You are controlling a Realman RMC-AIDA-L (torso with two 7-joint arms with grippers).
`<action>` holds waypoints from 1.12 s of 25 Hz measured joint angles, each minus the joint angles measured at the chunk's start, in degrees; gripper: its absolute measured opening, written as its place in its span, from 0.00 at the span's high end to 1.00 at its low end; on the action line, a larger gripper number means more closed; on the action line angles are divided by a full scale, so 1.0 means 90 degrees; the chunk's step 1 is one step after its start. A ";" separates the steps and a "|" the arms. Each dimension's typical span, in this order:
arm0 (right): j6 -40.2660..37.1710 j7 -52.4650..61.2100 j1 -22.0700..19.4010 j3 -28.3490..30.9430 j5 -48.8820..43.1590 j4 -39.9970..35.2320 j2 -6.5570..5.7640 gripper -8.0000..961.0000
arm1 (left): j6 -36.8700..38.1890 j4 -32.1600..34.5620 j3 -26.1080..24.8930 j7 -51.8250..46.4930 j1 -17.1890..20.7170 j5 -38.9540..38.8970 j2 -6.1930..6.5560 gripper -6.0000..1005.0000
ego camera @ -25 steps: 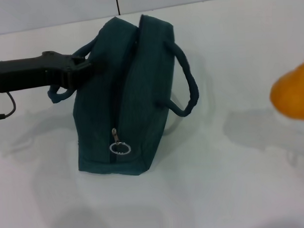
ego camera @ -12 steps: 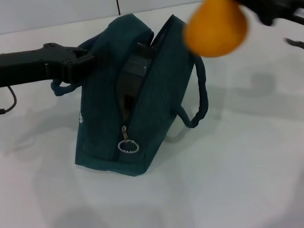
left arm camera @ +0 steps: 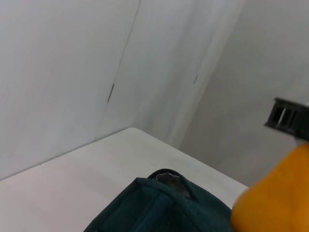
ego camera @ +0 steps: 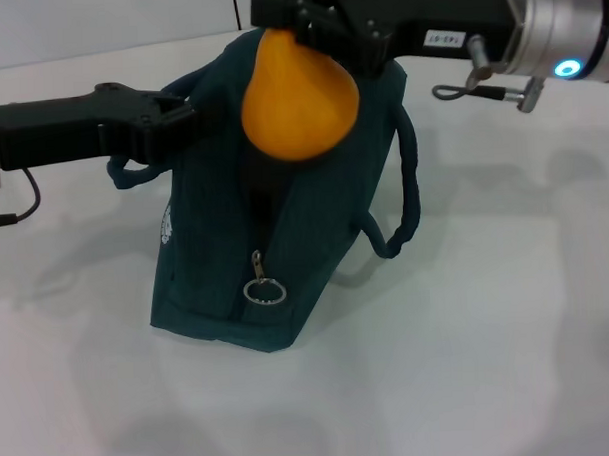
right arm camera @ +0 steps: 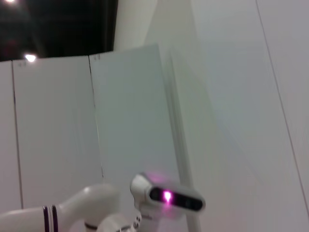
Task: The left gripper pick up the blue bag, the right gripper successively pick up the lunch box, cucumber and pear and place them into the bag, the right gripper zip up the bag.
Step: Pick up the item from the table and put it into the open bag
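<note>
The blue bag (ego camera: 315, 248) stands on the white table with its top open and its zipper ring pull (ego camera: 264, 290) hanging at the near end. My left gripper (ego camera: 186, 120) comes in from the left and is shut on the bag's left side, holding that side up. My right gripper (ego camera: 302, 26) reaches in from the right and is shut on the top of the pear (ego camera: 298, 100), which hangs right above the bag's opening. The pear (left arm camera: 277, 198) and the bag's edge (left arm camera: 159, 205) also show in the left wrist view. The lunch box and cucumber are hidden.
The white table (ego camera: 508, 331) spreads around the bag. The bag's right handle (ego camera: 402, 200) loops out to the right. A white wall (ego camera: 97, 20) runs along the back. The right wrist view shows only walls and a white robot part (right arm camera: 166, 195).
My right gripper has carried the pear from the far right to over the bag's opening. The bag's top has been pulled wider open and its left side lifted.
</note>
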 joint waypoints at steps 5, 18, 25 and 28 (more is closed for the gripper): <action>0.0381 -0.0046 -0.0053 -0.0519 0.0017 0.0027 0.0016 0.89 | 0.0001 -0.0004 0.0008 0.0006 -0.0012 -0.0003 -0.0005 0.95; 0.1101 -0.1323 -0.0492 -0.2207 0.1014 0.0119 0.0030 0.87 | -0.0004 -0.0017 0.0013 0.0023 -0.0024 0.0012 0.0001 0.95; 0.1488 -0.1822 -0.0785 -0.2759 0.1615 0.0130 0.0030 0.86 | -0.0029 -0.0017 0.0011 0.0025 -0.0045 0.0031 0.0014 0.95; 0.1598 -0.1937 -0.0857 -0.2922 0.1745 0.0135 0.0030 0.85 | -0.0031 -0.0017 0.0011 0.0019 -0.0055 0.0037 0.0015 0.95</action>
